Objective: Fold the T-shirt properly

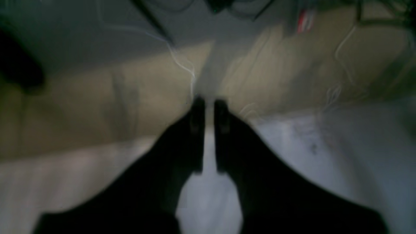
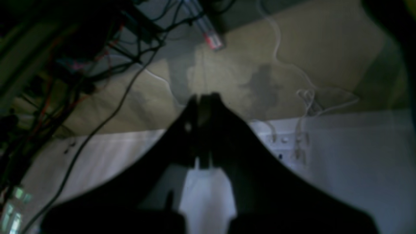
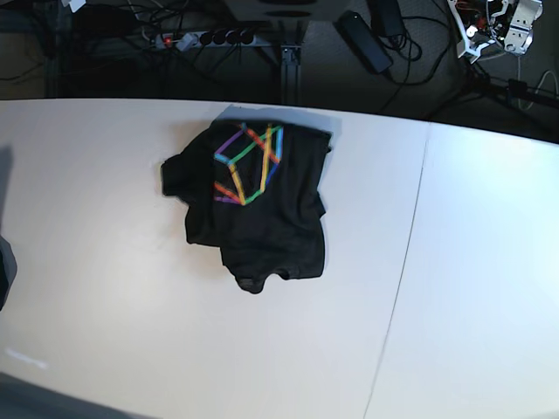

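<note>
We see the dark charcoal-black cotton T-shirt (image 3: 253, 209) lying crumpled on the white table (image 3: 472, 262), toward its far edge and left of the table's seam. Its long axis runs from the far edge toward us, with the multicoloured line-figure print (image 3: 247, 166) facing up at the far end. Our left gripper (image 1: 209, 107) holds its jaws slightly apart on nothing. Our right gripper (image 2: 204, 99) has its jaws closed, empty.
</note>
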`<state>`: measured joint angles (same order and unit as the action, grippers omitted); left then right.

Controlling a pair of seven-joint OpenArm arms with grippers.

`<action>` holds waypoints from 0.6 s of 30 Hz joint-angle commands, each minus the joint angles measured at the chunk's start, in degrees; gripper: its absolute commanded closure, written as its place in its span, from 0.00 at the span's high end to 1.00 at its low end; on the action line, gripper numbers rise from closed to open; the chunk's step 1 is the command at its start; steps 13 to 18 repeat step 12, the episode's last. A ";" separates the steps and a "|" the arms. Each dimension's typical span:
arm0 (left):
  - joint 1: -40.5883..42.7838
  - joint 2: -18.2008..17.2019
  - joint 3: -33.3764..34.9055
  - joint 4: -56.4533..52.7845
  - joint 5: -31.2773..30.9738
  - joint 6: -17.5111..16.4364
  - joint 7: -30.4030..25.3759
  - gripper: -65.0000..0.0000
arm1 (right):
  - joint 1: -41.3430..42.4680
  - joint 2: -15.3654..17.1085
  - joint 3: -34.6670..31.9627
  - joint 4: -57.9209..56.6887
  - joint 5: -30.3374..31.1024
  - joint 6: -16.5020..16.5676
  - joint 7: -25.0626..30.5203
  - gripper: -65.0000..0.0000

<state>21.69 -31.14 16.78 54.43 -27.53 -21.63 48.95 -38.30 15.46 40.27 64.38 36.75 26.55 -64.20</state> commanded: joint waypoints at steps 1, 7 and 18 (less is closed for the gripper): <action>-2.12 0.70 0.44 -2.47 0.00 -0.22 -0.44 0.08 | 1.03 0.85 0.46 -1.03 -0.44 3.02 -0.35 0.00; -11.76 11.52 3.30 -19.12 3.78 1.88 -2.97 0.08 | 10.45 0.68 0.46 -8.76 -3.17 2.29 -0.33 0.00; -15.58 17.94 3.56 -27.08 7.63 5.88 -6.51 0.08 | 18.40 -0.02 0.28 -15.43 -8.85 0.22 0.20 0.00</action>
